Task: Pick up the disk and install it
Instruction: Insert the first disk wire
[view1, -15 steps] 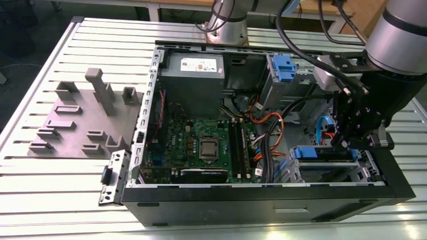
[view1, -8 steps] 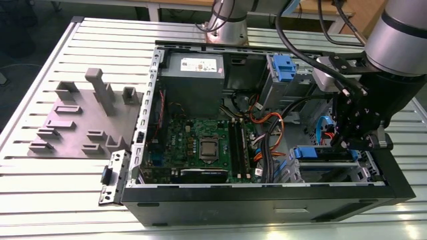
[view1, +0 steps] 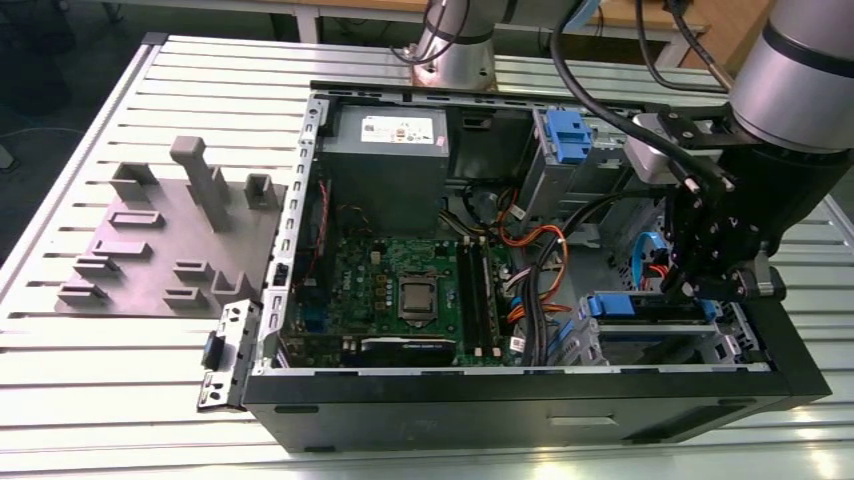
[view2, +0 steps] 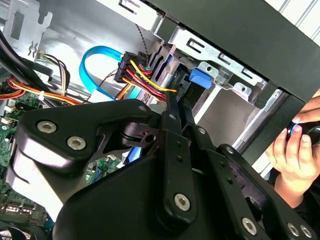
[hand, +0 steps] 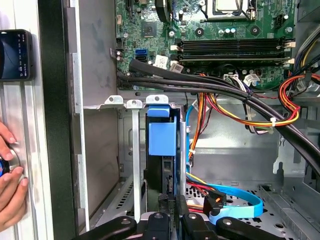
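**Disk at the drive cage, gripper above it**

Inside the open computer case (view1: 534, 390), at the near corner on the exterior view's right, the disk (view1: 650, 306) stood on edge in the grey metal drive cage (view1: 727, 345), its blue bracket uppermost. In the first wrist view the disk (hand: 162, 150) sat between the cage's thin upright dividers, blue bracket facing the camera, dark body running down behind it.

- Gripper (view1: 701, 285): black, hung from the arm directly over the disk. In the first wrist view its fingertips (hand: 167, 212) stood close together at the edge of the disk; whether they clamped it or merely touched it could not be told.
- Motherboard (view1: 414, 290): green, flat on the case floor, left of the cage in the exterior view.
- Cables (hand: 240, 105): black, orange, red and yellow bundles crossing between motherboard and cage; a flat light-blue cable (hand: 235, 205) looped just beside the disk.
- Second blue handle (view1: 567, 135): on the far bay of the case, well apart from the gripper.
- Person's hand (view2: 295, 150): outside the case wall, holding a small round object.
- Grey fixture plate (view1: 160, 240): on the table, left of the case in the exterior view.
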